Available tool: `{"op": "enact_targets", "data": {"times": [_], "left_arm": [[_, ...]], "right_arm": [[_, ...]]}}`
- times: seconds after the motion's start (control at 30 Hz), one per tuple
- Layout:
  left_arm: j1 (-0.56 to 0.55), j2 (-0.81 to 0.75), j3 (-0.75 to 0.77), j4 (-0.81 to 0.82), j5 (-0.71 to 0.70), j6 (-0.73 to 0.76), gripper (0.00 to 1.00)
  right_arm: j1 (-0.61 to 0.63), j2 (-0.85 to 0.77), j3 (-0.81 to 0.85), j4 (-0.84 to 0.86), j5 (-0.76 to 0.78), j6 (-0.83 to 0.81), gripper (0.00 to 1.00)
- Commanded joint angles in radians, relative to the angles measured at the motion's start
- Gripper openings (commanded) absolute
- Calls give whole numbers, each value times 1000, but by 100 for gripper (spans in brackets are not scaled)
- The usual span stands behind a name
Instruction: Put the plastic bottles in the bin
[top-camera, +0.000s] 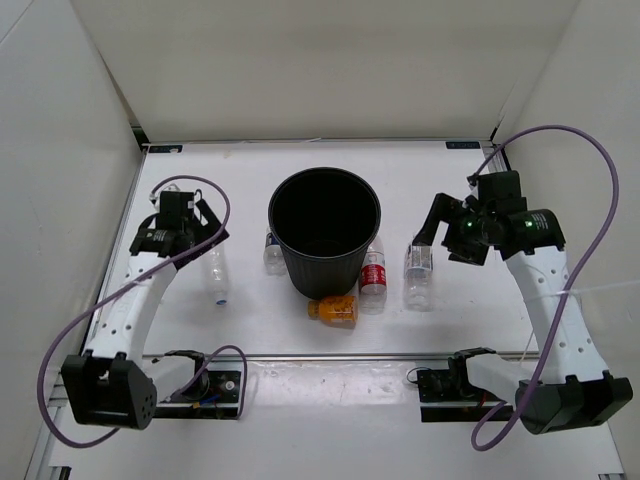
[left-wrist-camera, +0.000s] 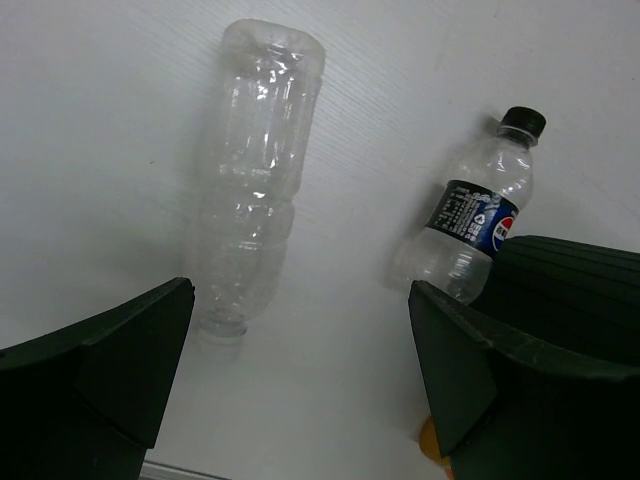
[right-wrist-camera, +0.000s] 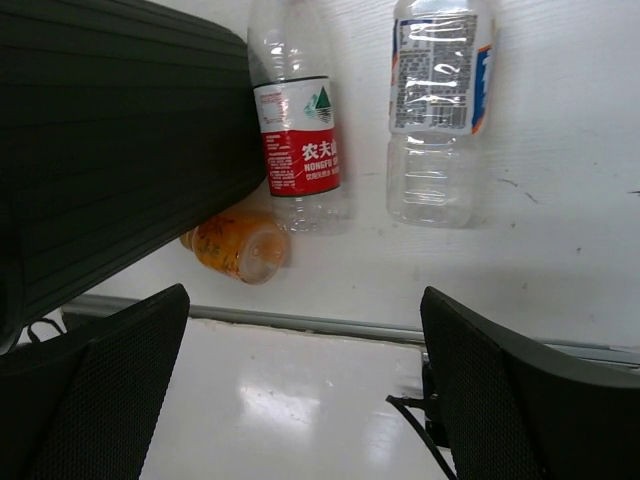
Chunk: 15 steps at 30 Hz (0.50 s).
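Note:
The black bin (top-camera: 325, 272) stands upright mid-table. Bottles lie around it: a clear unlabelled one (top-camera: 217, 268) (left-wrist-camera: 250, 190) at the left, a small black-capped, blue-labelled one (top-camera: 273, 252) (left-wrist-camera: 470, 215) against the bin's left side, a red-labelled one (top-camera: 373, 275) (right-wrist-camera: 298, 130) and a clear white-labelled one (top-camera: 418, 275) (right-wrist-camera: 435, 100) on the right, and a squat orange one (top-camera: 334, 309) (right-wrist-camera: 237, 245) in front. My left gripper (top-camera: 212, 228) (left-wrist-camera: 300, 370) hangs open above the unlabelled bottle. My right gripper (top-camera: 445, 240) (right-wrist-camera: 305, 390) is open above the white-labelled bottle. Neither holds anything.
White walls enclose the table on the left, back and right. A metal rail (right-wrist-camera: 330, 328) marks the table's near edge, with the arm bases (top-camera: 200, 385) below it. The bin wall (left-wrist-camera: 570, 290) (right-wrist-camera: 110, 150) fills one side of each wrist view.

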<state>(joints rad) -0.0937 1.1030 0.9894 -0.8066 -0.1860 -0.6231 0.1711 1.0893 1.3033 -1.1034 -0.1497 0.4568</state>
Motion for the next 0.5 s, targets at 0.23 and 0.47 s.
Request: {"op": "enact_targets", "data": {"times": [0.23,0.47], "left_arm": [[5,210,-70,122,71,56,100],[5,343,-68,132,-30,46,100]], "right_arm": [[68,15,39,8,-48,-17,100],[77,-15,1,8,-38,-17,100]]}}
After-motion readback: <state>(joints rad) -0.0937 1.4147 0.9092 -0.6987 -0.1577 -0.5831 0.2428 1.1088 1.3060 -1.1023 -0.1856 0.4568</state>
